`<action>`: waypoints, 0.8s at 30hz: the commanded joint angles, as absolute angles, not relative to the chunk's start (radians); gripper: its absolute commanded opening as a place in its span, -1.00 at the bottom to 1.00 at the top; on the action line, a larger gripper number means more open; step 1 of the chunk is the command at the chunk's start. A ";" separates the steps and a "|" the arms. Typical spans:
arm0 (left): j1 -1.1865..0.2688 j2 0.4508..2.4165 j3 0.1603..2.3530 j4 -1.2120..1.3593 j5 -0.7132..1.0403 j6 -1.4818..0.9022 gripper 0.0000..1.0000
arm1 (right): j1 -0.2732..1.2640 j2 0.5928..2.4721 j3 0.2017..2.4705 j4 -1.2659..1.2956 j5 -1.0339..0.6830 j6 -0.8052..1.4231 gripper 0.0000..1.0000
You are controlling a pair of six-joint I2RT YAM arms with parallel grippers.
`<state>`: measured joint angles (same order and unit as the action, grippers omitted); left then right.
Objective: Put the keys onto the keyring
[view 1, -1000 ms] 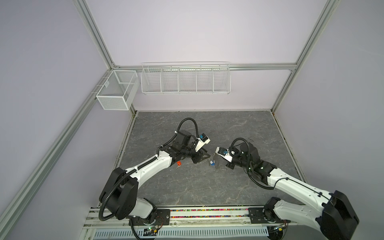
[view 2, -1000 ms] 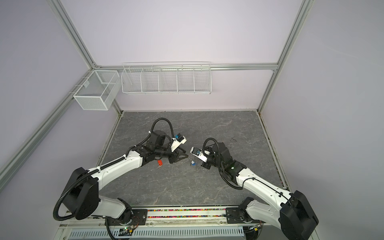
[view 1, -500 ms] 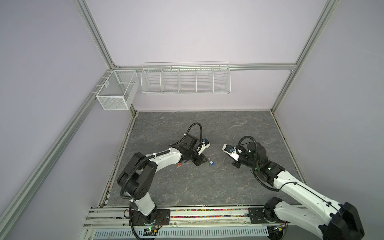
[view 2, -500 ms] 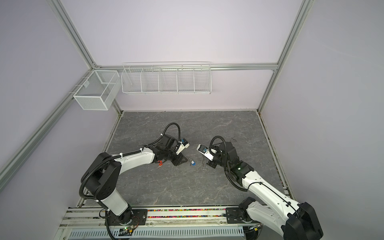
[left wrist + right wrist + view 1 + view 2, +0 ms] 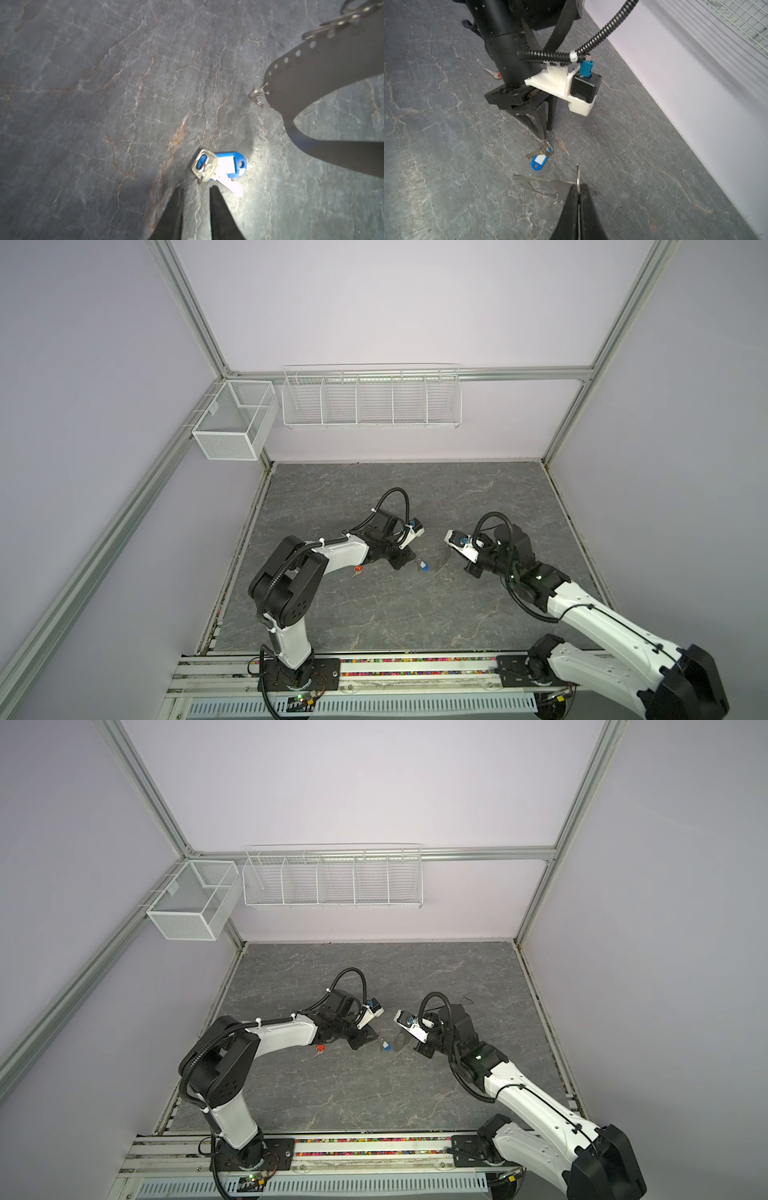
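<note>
A silver key with a blue tag (image 5: 220,166) lies flat on the grey floor, seen in both top views (image 5: 423,567) (image 5: 386,1046) and in the right wrist view (image 5: 539,160). My left gripper (image 5: 196,190) (image 5: 547,133) stands low with its tips right at the key's head; the jaws show a narrow gap with bare floor between them. The orange-tagged key (image 5: 357,569) (image 5: 497,74) lies under the left arm. My right gripper (image 5: 578,188) is shut on a small silver ring of the dark-grey keyring (image 5: 322,68) (image 5: 542,179), which is held just beyond the blue key.
A white wire shelf (image 5: 371,398) hangs on the back wall and a mesh basket (image 5: 232,423) on the left wall, well above the floor. The purple wall (image 5: 695,83) stands well away from the right gripper. Both arms meet near the floor's middle (image 5: 374,614).
The left arm has swung in and lowered its gripper to the blue-tagged key, its jaws narrowing. The right gripper has drawn back to the right with the keyring.
</note>
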<state>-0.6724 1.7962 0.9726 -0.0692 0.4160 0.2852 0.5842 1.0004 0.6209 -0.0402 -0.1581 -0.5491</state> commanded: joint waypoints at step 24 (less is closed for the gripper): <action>-0.701 1.887 1.016 -0.075 0.409 0.372 -0.75 | 0.579 1.023 0.649 -0.031 -0.184 -0.535 -0.85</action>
<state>-0.6952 1.8664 0.9859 -0.0597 0.4152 0.3534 0.5838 1.0218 0.6243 -0.0406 -0.1585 -0.5491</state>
